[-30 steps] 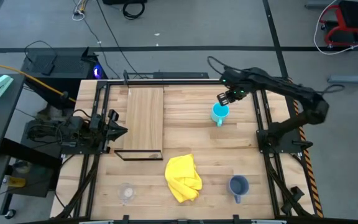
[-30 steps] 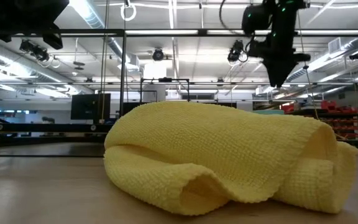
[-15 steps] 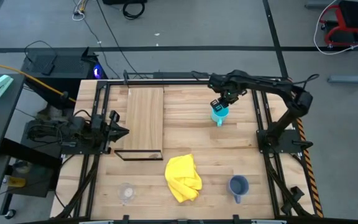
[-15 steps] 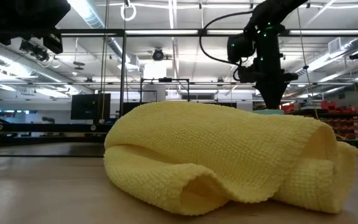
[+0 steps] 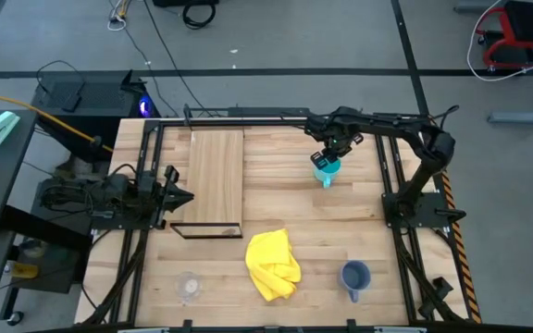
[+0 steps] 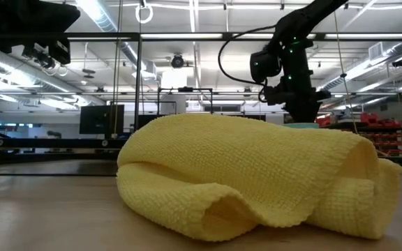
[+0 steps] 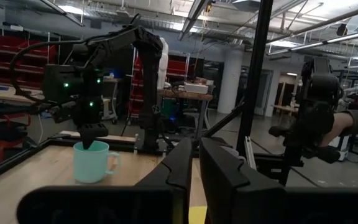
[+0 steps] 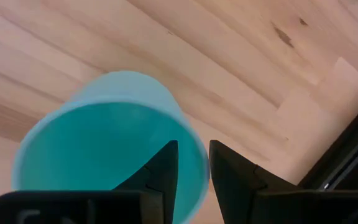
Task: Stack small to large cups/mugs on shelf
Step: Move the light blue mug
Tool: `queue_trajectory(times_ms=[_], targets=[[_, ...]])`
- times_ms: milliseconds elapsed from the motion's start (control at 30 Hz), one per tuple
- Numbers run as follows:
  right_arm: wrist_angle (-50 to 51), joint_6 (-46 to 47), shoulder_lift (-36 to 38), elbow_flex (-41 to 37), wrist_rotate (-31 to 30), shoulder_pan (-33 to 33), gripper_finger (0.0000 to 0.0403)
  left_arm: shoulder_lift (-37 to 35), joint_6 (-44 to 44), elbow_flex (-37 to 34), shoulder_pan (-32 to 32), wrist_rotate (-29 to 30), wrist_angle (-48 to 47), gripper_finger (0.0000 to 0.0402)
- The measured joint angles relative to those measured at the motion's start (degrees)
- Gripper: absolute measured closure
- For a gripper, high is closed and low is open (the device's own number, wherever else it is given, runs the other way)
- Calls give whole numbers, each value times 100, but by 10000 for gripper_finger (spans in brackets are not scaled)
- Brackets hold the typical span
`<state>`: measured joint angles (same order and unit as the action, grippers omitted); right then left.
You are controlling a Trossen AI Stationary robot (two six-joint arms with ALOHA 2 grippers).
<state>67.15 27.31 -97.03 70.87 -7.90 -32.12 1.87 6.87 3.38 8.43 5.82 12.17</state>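
R tool [image 5: 325, 158] has dropped onto cyan mug [image 5: 325, 170], upper right of high view, fingers straddling its rim w/ narrow gap. Grasp step; next: pinch, lift. L tool [image 5: 176, 195] parked, pressed together.

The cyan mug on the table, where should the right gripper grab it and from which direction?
By the rim wall, coming straight down from above. The cyan mug stands upright with its mouth open, and the handle sticks out to one side, so the wall away from it is free. The right gripper already straddles that wall, one finger inside, one outside.
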Motion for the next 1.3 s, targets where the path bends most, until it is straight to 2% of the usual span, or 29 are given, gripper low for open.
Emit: queue_trajectory(times_ms=[200,467,833,1067,1300], targets=[[-52,-11,-44,-2,70,2,317,0,-2,0,0,0,-11,360],[-52,-13,-10,15,139,4,391,0,-2,0,0,2,-9,373],[-45,-511,283,-13,155,253,396,0,-2,0,0,4,-3,368],[-345,-1833,737,347,181,779,398,0,-2,0,0,7,-3,380],[-1023,-3073,485,1390,612,1341,398,0,-1,0,0,7,-15,382]])
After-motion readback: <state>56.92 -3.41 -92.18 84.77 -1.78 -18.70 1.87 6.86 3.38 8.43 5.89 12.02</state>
